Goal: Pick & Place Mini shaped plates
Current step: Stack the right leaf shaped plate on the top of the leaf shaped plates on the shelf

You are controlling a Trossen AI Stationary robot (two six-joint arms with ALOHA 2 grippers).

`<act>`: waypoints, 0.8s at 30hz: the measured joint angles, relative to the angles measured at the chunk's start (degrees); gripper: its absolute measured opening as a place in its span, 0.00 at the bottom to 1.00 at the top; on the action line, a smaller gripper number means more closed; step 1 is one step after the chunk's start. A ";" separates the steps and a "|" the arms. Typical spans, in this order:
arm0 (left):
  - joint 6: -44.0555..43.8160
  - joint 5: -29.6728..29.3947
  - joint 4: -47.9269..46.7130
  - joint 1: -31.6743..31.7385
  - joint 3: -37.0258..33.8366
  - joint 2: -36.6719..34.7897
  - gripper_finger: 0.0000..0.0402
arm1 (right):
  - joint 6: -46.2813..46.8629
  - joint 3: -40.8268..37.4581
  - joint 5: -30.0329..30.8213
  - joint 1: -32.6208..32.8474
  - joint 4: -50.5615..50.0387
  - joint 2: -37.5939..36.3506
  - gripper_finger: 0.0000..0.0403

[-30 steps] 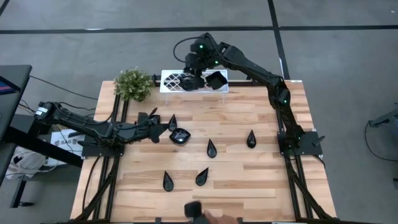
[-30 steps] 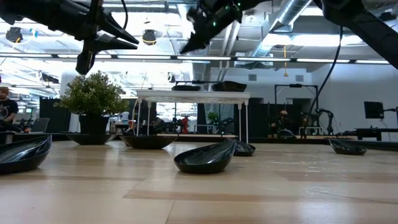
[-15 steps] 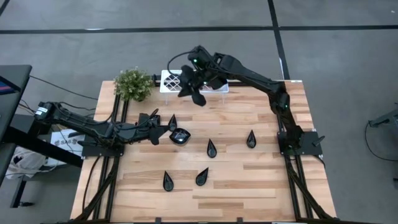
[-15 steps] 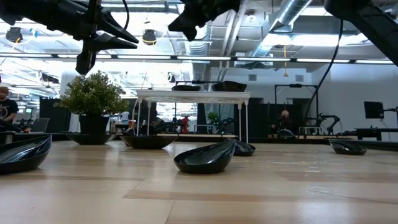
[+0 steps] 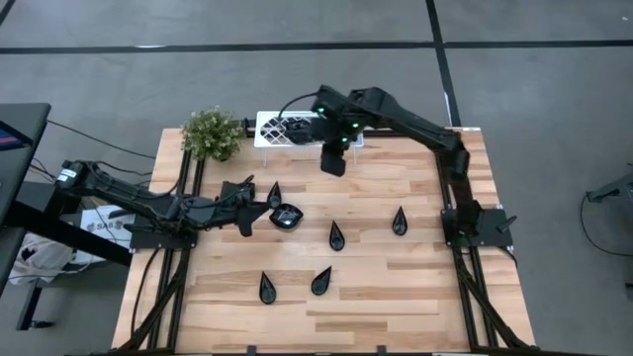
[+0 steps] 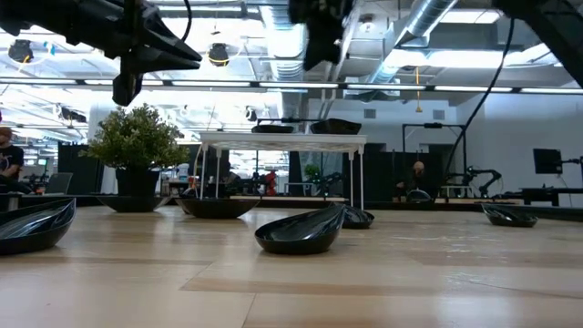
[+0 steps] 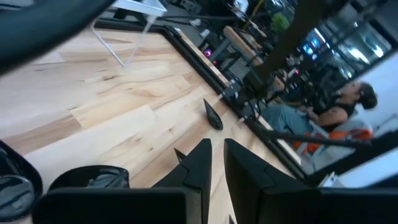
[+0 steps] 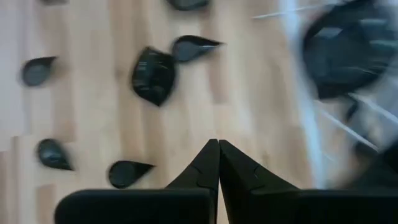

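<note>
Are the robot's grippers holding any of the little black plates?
No. The right gripper is shut with nothing between its fingers, above the table near the white tray. The left gripper holds nothing, beside a roundish plate.

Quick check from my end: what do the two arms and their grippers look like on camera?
Both arms are dark, jointed links. The right arm has green lights near its wrist and a black cable looping beside it. The left arm carries a white label at its elbow. The right gripper has two black, tapered fingers with notched inner edges; the left gripper has matching pointed black fingers.
</note>
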 joint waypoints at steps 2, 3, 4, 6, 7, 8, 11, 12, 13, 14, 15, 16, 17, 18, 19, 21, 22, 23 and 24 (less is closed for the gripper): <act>1.55 -0.07 0.00 -0.61 0.00 0.00 0.11 | 1.08 -1.40 2.89 0.08 0.17 -3.30 0.00; 1.69 -0.27 0.01 -0.82 0.00 0.00 0.11 | 1.64 -2.54 4.67 0.08 0.44 -5.30 0.00; 1.78 -0.32 0.00 -0.85 0.00 0.00 0.11 | 2.39 -4.10 6.40 0.13 1.31 -7.57 0.00; 2.87 -0.40 0.00 -0.85 0.00 0.00 0.12 | 4.08 -8.11 9.12 0.18 4.29 -12.37 0.00; 3.46 -0.46 0.02 -0.80 0.00 0.00 0.12 | 5.05 -10.82 10.55 0.31 6.67 -15.05 0.00; 3.86 -0.44 0.02 -0.65 0.00 0.00 0.12 | 5.87 -14.18 12.06 0.61 9.56 -17.95 0.00; 4.23 -0.44 0.04 0.42 0.00 -0.02 0.12 | 8.15 -26.36 17.09 1.62 19.89 -27.66 0.00; 4.87 -0.44 0.02 1.18 0.00 -0.26 0.12 | 9.14 -31.26 18.90 2.15 23.66 -31.16 0.00; 6.06 -0.47 0.07 2.02 0.00 -0.48 0.11 | 10.26 -36.18 20.46 2.72 27.58 -34.48 0.00; 7.76 -0.49 0.08 2.95 0.00 -0.76 0.11 | 11.44 -41.50 21.87 3.35 31.40 -37.98 0.00; 9.42 -0.49 0.04 3.89 0.00 -0.96 0.10 | 12.62 -46.69 23.15 4.13 34.83 -41.06 0.00; 10.07 -0.20 -0.02 4.84 -0.01 -1.30 0.10 | 13.75 -51.72 24.06 5.08 38.02 -44.05 0.00; 10.23 0.50 -0.19 5.56 -0.03 -1.70 0.09 | 14.75 -56.60 24.77 6.02 40.89 -46.75 0.00; 10.34 1.78 -0.28 6.21 -0.04 -2.04 0.09 | 15.80 -60.76 25.06 7.03 43.45 -49.12 0.00; 10.36 3.30 -1.13 7.08 -0.02 -2.30 0.08 | 17.06 -64.88 25.09 8.20 45.85 -51.44 0.00; 10.29 6.94 -4.84 8.71 -0.02 -2.37 0.08 | 19.48 -71.51 25.08 10.47 50.05 -54.60 0.00; 10.20 9.12 -7.53 9.51 -0.02 -2.40 0.09 | 20.47 -74.28 25.02 11.68 51.81 -55.67 0.00; 9.72 11.35 -9.78 10.28 -0.02 -2.23 0.09 | 21.12 -76.54 24.97 12.89 53.08 -56.31 0.00; 8.90 13.94 -12.35 11.10 -0.02 -2.17 0.10 | 21.63 -78.32 24.97 13.97 54.19 -56.69 0.00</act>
